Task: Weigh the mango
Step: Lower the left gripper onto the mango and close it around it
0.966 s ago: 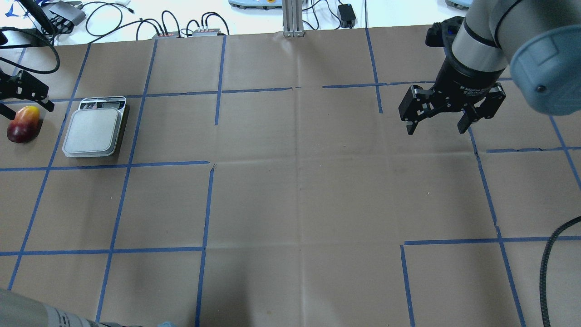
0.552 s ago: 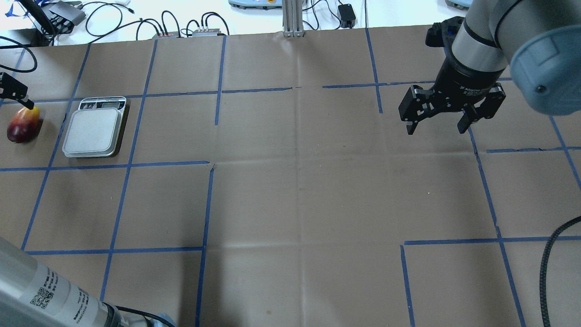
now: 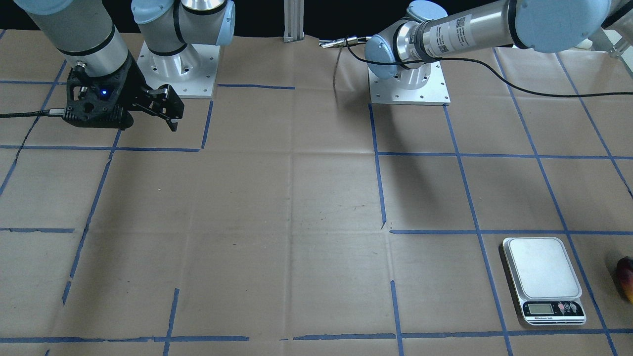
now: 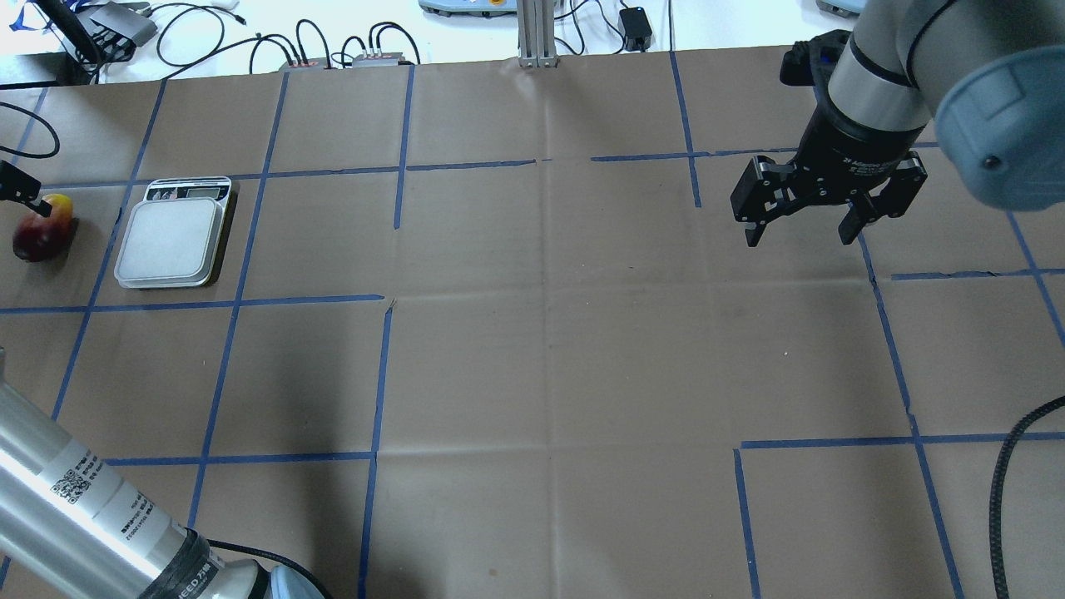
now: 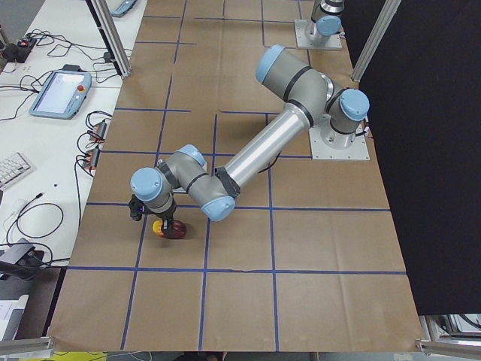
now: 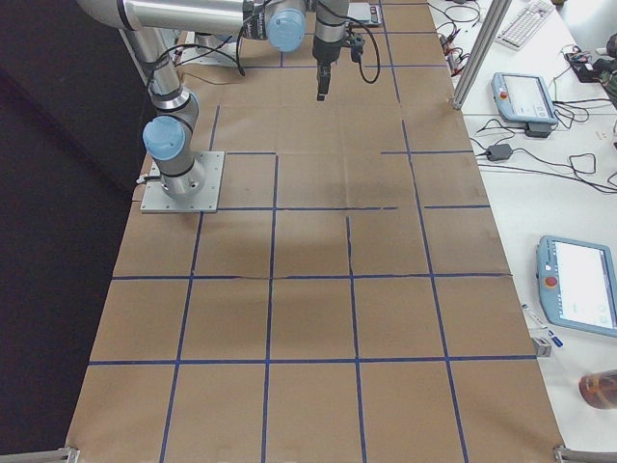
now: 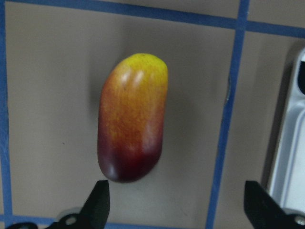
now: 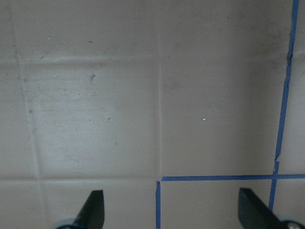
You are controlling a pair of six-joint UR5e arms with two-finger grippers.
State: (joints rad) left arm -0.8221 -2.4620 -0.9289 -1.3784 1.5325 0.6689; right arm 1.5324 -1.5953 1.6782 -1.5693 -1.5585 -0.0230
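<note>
The mango (image 7: 132, 119) lies on the brown paper, dark red end toward my left gripper and yellow end away. It also shows at the far left of the overhead view (image 4: 37, 237) and at the right edge of the front view (image 3: 625, 272). My left gripper (image 7: 178, 205) is open and empty above it, with the fruit just ahead of the fingertips. In the overhead view only one finger (image 4: 25, 198) shows, over the mango's far end. The scale (image 4: 170, 241) stands beside the mango with its platform bare. My right gripper (image 4: 799, 229) is open and empty, hovering at the far right.
The table is covered in brown paper with a grid of blue tape lines (image 4: 383, 374). My left forearm (image 4: 91, 516) crosses the overhead view's bottom left corner. Cables and boxes (image 4: 333, 50) lie beyond the table's far edge. A black cable (image 4: 1011, 466) hangs at the right.
My left gripper has moved left, mostly leaving the overhead view, with one finger now over the mango's far end. The left forearm has come further into the bottom left. The right arm is still.
</note>
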